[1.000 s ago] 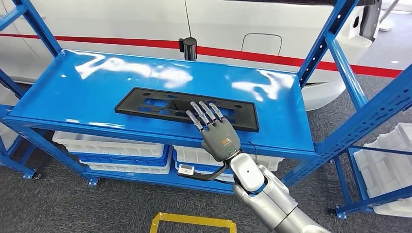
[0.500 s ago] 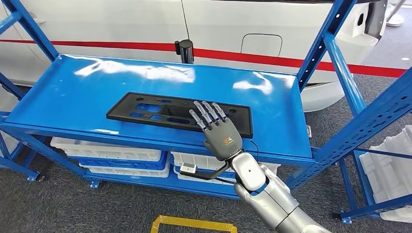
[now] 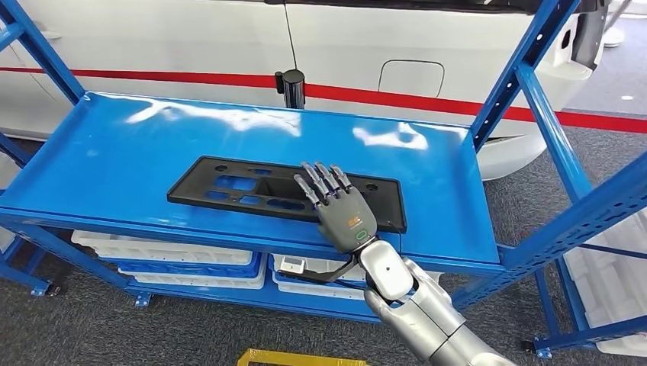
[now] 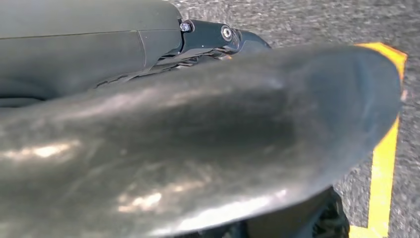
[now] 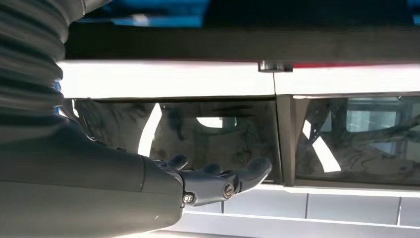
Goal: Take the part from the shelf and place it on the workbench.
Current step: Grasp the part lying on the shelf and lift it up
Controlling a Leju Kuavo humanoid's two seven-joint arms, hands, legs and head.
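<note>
A flat black plastic part (image 3: 229,187) with rectangular cut-outs lies near the front edge of the blue top shelf (image 3: 114,152). My right hand (image 3: 339,210) reaches in from the front with its fingers straight and spread, lying over the part's right half and holding nothing. In the right wrist view the same hand (image 5: 213,181) shows flat, dark fingers stretched out towards a white car body. My left hand (image 4: 124,49) hangs low over grey carpet; a large blurred dark shape hides its fingers.
A white car behind a red barrier tape stands behind the rack, with a black post (image 3: 290,82) at the shelf's back edge. Blue uprights (image 3: 526,61) flank the shelf. White bins (image 3: 168,248) fill the lower level. Yellow floor tape (image 3: 305,357) lies below.
The camera has shifted a little, so the whole rack sits slightly differently in the picture. My right hand stays spread over the part's right half.
</note>
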